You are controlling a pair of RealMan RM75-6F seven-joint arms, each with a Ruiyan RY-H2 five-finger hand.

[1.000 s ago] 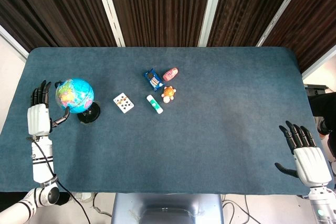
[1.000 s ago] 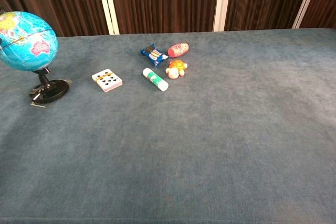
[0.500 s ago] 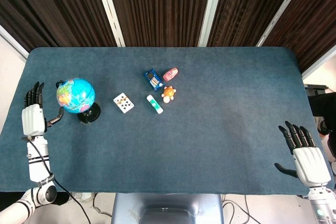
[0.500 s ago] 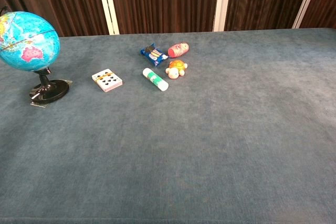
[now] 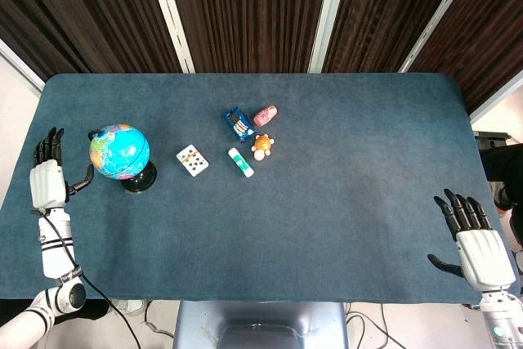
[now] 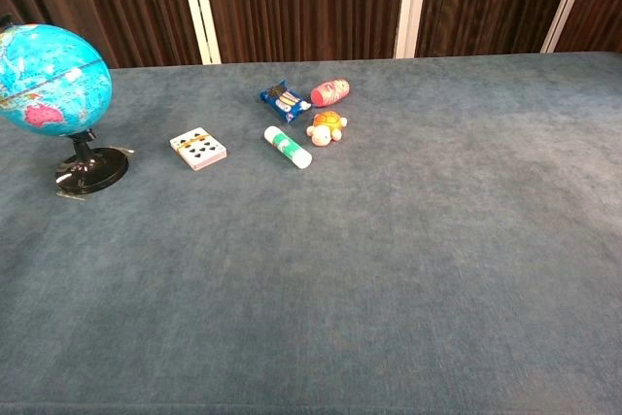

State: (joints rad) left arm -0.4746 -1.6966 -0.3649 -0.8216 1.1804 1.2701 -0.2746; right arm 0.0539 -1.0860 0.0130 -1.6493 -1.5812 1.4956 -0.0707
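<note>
A small blue globe [image 5: 119, 153] [image 6: 53, 82] stands upright on its black base at the table's left side. My left hand [image 5: 49, 177] hovers open just left of the globe, fingers spread, clear of it. At the table's front right corner my right hand [image 5: 476, 239] lies open, palm down, holding nothing. Neither hand shows in the chest view.
Mid-table lie a playing card pack [image 5: 192, 160] [image 6: 197, 148], a green-white glue stick [image 5: 240, 162] [image 6: 288, 146], a blue snack packet [image 5: 238, 123] [image 6: 284, 100], a pink doll [image 5: 265, 115] [image 6: 330, 92] and an orange turtle toy [image 5: 262, 146] [image 6: 327, 127]. The blue table [image 5: 351, 161] ends near both hands.
My left hand has drawn back leftward off the globe, which it was touching a second ago. The globe has turned a little on its stand. The right hand has not moved.
</note>
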